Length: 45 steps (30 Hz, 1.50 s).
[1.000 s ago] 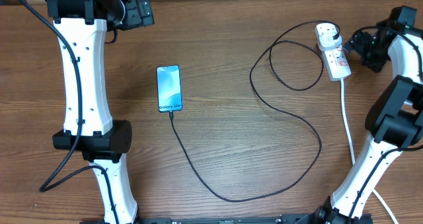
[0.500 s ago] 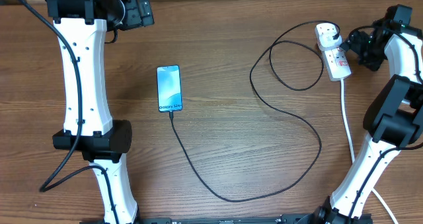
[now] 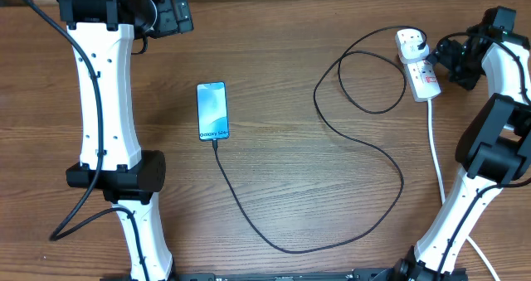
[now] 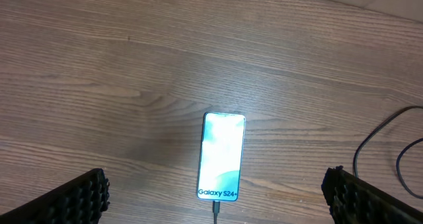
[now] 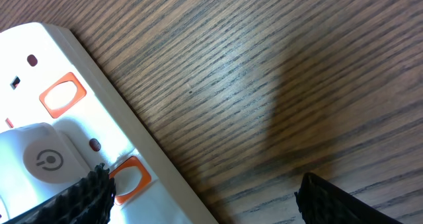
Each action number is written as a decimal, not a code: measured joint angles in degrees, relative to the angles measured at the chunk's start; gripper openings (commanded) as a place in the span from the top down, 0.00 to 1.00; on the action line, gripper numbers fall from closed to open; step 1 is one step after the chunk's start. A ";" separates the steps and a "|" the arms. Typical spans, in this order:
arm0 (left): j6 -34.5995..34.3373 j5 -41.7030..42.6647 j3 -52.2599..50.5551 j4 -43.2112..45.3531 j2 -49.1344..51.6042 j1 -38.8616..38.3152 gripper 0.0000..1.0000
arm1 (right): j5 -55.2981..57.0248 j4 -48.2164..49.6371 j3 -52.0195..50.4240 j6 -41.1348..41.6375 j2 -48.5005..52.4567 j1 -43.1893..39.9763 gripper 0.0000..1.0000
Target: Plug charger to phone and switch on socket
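Hanging just beside the socket (image 3: 417,64), the right tool (image 3: 445,60) is the nearer arm for the switch. From the overhead camera the socket lies at about 9 o'clock of that tool, close but apparently not touching. Its fingers stand wide apart in the wrist view with only the socket's edge and bare counter (image 5: 264,85) between them, so it is released and grasps nothing.

The socket's long axis runs roughly 12 to 6 o'clock, leaning a little toward 11 and 5. Its thick white cord (image 3: 434,148) leaves from the 6 o'clock end, and the charger (image 3: 365,148) enters near the 12 o'clock end. In the right wrist view two orange-rimmed rocker switches (image 5: 63,94) sit along the strip's near edge. Which one serves the occupied outlet is hard to tell from here; I would guess the lower one. The press probably calls for a short move toward 9 o'clock, across the strip's width.

The phone (image 3: 211,110) lies mid-counter with its screen lit, its long axis 12 to 6 o'clock and its port end pointing to 6. The charger's tip looks seated there. The left tool (image 3: 178,14) is well apart at about 11 o'clock of the phone, its fingers spread and empty.
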 measured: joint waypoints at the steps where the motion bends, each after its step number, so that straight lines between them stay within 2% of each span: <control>1: 0.00 -0.02 0.00 0.00 0.00 0.00 0.00 | 0.00 -0.09 0.00 0.04 0.00 0.00 0.12; 45: 0.00 0.00 0.00 0.00 0.00 0.00 0.01 | 0.04 -1.03 0.39 0.31 0.59 0.46 0.12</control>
